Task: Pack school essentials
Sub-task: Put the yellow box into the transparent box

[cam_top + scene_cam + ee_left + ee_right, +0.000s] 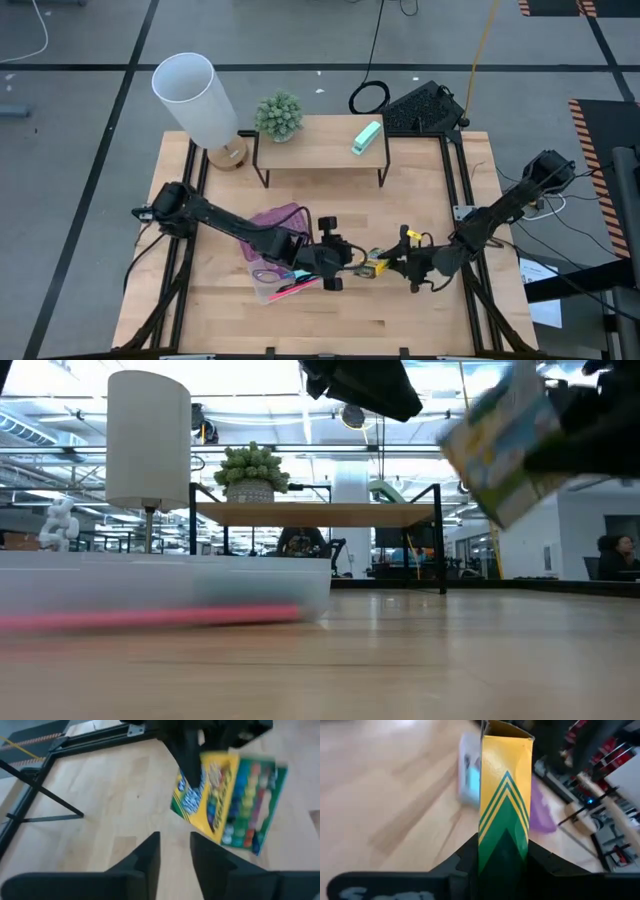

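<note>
The yellow-green crayon box (377, 262) hangs above the table's middle, with my right gripper (392, 266) shut on it. It also shows in the low view (500, 450) and the left wrist view (230, 800). My left gripper (338, 258) hovers just left of the box; its fingers stand a little apart around (175, 855) with nothing between them. A clear case (276, 282) lies on the table under the left arm. In it are a pink pencil (296, 288) and purple-handled scissors (266, 273). My right gripper pinches the crayon box between its two fingers, one on each broad face, with a narrow chevron-printed side (503, 840) facing the wrist. The fingers come from the table's right side. The box is lifted clear of the table and sits tilted (500, 450).
A purple lid (281, 219) lies behind the case. At the far edge stand a low wooden shelf (320, 152) bearing a mint-green block (366, 138) and a plant (278, 115). A white lamp (196, 96) stands beside it. Bare wood spreads along the near edge.
</note>
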You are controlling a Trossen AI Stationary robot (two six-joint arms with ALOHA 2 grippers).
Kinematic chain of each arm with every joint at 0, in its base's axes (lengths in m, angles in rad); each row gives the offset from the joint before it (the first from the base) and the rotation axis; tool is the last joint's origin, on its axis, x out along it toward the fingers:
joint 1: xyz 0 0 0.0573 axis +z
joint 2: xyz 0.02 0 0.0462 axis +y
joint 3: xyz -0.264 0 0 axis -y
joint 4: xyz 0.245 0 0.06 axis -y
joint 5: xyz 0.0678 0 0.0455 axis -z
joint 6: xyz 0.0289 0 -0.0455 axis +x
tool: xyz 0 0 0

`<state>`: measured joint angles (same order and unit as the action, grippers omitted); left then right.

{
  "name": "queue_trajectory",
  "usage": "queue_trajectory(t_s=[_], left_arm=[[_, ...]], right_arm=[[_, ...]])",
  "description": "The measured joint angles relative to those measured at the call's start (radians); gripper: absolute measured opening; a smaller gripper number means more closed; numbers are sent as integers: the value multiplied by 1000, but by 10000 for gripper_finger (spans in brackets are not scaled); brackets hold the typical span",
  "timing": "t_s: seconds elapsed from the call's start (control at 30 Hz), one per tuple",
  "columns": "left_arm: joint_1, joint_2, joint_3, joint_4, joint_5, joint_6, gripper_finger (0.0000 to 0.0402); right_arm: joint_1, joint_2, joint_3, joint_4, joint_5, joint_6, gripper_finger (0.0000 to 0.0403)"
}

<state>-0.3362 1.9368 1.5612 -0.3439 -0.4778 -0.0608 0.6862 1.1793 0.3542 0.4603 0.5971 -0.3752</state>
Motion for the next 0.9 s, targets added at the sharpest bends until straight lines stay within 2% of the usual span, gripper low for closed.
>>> queue_trajectory(t_s=[0.13,0.33,0.47,0.67,0.8,0.9], left_arm=[[-26,0,-6,-6,-8,-20,147],[-79,1,-6,27,-95,-42,207],[-99,23,-8,166,-138,-11,247],[-93,41,-6,510,-164,148,299],[-62,42,-6,575,-205,130,309],[-45,43,-6,650,-176,169,310]], right_arm=[[16,-88,0,32,1,-1,95],[25,-225,0,67,2,22,95],[25,-294,0,92,2,54,95],[25,-325,0,218,0,48,95],[25,-328,0,301,0,44,95],[24,-327,0,345,-22,19,96]])
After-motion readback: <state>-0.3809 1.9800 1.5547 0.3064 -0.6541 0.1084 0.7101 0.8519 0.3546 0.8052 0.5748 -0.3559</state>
